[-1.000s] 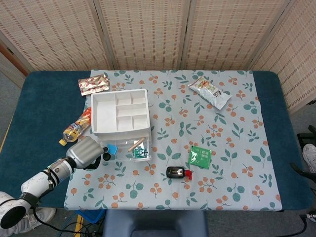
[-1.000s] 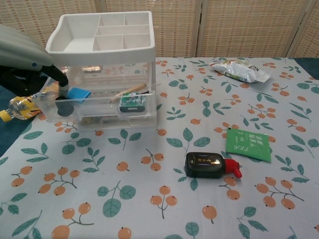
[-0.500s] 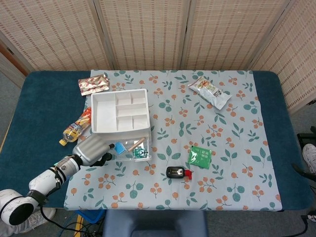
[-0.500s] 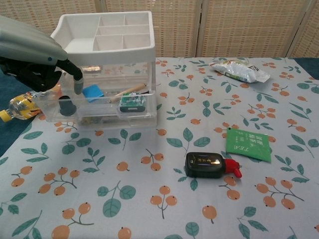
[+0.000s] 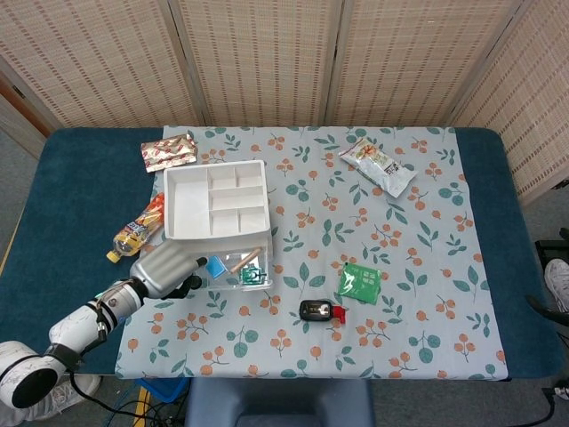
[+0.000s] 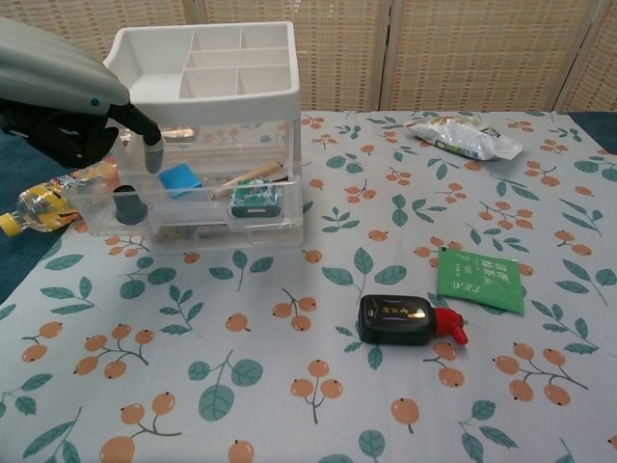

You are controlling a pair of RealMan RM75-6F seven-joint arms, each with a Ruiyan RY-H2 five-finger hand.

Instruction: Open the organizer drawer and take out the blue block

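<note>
**Drawer open, block not yet lifted**

With the drawer [image 6: 193, 217] of the organizer [image 6: 207, 92] already pulled out toward me, I judged the opening step done and the retrieval step in hand. My left hand [image 6: 72, 130] sat over the drawer's left end, at about nine o'clock from the blue block [image 6: 179, 179]. One dark finger pointed down just beside the block; I could not tell whether it touched. Other fingers were hidden under the arm shell, so whether the hand was spread or closing I cannot tell; it held nothing visibly. My right hand appeared in neither view.

The block lay inside the drawer, left of centre, with a wooden stick [image 6: 249, 177] and a green item [image 6: 254, 201] at roughly three o'clock from it.

In my judgement the next move called for a pinch on the block, then a straight lift clear of the drawer wall.
</note>
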